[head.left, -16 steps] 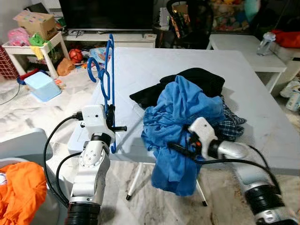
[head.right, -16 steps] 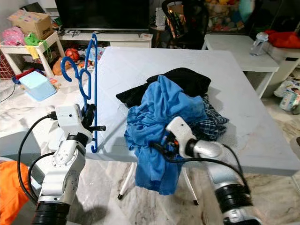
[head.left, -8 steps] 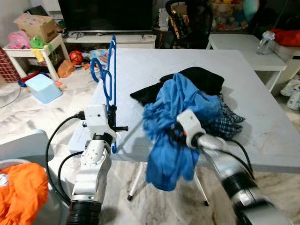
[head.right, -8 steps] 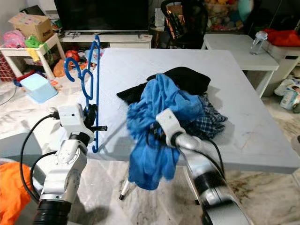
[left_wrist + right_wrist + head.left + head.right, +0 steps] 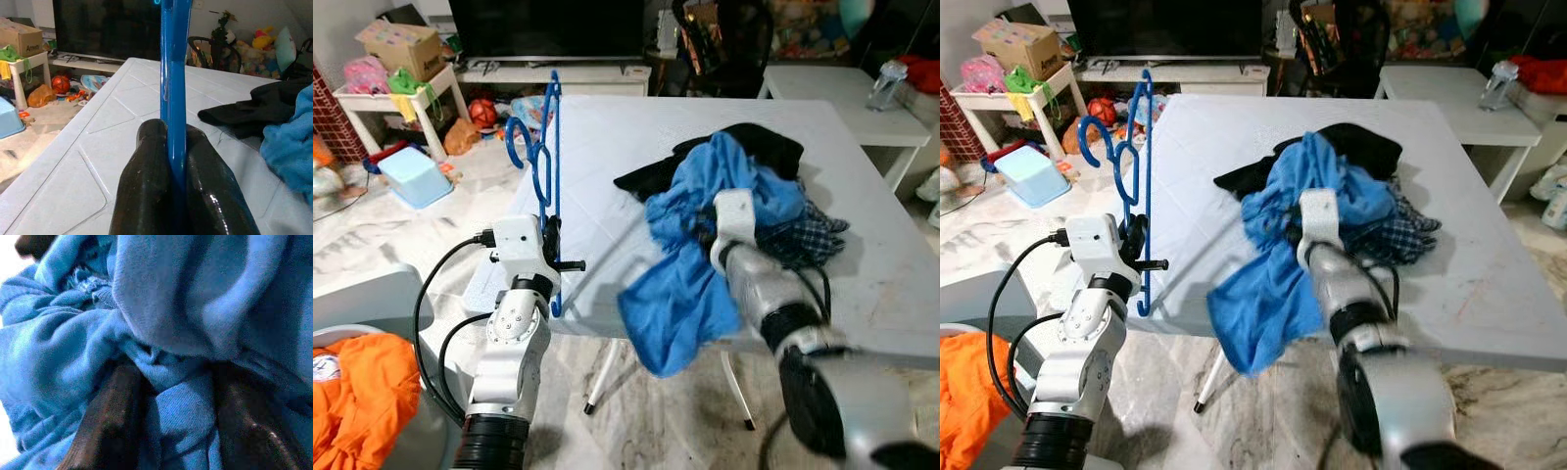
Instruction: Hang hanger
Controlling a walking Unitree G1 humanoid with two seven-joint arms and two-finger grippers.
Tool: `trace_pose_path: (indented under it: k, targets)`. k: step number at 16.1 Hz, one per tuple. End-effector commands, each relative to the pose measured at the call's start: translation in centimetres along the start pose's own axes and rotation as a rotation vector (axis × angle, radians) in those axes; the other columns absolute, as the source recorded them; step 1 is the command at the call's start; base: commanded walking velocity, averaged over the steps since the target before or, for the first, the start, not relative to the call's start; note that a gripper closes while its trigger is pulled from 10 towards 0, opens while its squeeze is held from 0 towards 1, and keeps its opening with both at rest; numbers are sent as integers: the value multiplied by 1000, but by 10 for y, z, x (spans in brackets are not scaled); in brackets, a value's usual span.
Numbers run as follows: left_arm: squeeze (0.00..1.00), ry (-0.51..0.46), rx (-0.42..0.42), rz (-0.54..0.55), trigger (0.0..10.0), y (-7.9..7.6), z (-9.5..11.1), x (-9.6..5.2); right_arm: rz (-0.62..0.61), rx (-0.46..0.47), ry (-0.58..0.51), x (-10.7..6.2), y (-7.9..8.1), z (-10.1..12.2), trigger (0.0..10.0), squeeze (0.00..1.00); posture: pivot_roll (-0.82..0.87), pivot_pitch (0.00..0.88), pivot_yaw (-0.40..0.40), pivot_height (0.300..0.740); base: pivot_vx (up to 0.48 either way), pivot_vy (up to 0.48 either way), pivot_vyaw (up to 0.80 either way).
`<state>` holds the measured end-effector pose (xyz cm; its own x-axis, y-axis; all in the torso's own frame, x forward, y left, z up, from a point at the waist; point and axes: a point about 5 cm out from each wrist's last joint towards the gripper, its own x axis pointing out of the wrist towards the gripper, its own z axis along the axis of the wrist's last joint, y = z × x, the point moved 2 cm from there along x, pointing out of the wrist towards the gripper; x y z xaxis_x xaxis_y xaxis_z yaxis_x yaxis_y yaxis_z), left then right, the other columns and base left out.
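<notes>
Step in hand: garment pickup, ahead of dressing the hanger; judged early in the task.
Left pincer (image 5: 173,166): pressed together on the lower bar of the blue hanger (image 5: 546,157), holding it upright just off the near-left corner of the white table (image 5: 862,255), hook uppermost.
Right pincer (image 5: 171,396): fingers (image 5: 105,416) on either side of a fold of the blue garment (image 5: 690,284), pinching it.
Blue garment: partly lifted from the clothes pile; its lower part hangs over the table's front edge.
Clothes pile: a black garment (image 5: 759,152) and a checked cloth (image 5: 808,235) lie on the table, touching the blue one.
Next move calls for: pulling the blue garment free of the pile, then bringing its neck opening to the hanger.
Containers: light blue bin (image 5: 411,178) on the floor, contents cannot be told; cardboard box (image 5: 396,44) on a side table, closed.
</notes>
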<state>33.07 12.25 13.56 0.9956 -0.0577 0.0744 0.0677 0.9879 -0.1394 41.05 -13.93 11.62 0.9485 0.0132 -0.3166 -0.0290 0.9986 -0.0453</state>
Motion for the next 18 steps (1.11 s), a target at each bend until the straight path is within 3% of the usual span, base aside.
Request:
trace_pose_path:
  k: [1, 7, 10, 12, 13, 14, 15, 18]
  targets:
    - [0, 1, 6, 14, 10000, 1, 0, 1, -77, 74, -48, 2, -9, 20, 0, 0, -46, 0, -13, 740, 0, 0, 0]
    - [0, 0, 8, 26, 10000, 2, 0, -1, -238, 227, -394, -8, -35, 104, 0, 0, -41, 0, -17, 740, 0, 0, 0]
    - [0, 2, 9, 25, 10000, 2, -1, 0, -230, 204, -385, -7, -34, 107, 0, 0, -47, 0, -14, 740, 0, 0, 0]
    - [0, -2, 8, 17, 10000, -1, 0, 2, -200, 115, -357, -5, -30, 102, 0, 0, -46, 0, -17, 740, 0, 0, 0]
    - [0, -6, 7, 21, 10000, -1, 2, 2, -165, 45, -338, -4, -25, 98, 9686, 0, -37, 0, -27, 740, 0, 0, 0]
    - [0, -10, 6, 27, 10000, 1, 2, 2, -129, -3, -344, -4, -23, 94, 10000, 0, -34, 0, -31, 740, 0, 0, 0]
    - [0, -9, 8, 43, 10000, 6, 1, -1, -41, -61, -380, -5, -23, 89, 10000, 1000, -35, 0, -37, 740, 0, 0, 0]
    - [0, -1, 8, 45, 10000, 6, -2, -3, 85, -62, -391, -8, -26, 77, 10000, 1000, -45, 0, -34, 740, 0, 0, 0]
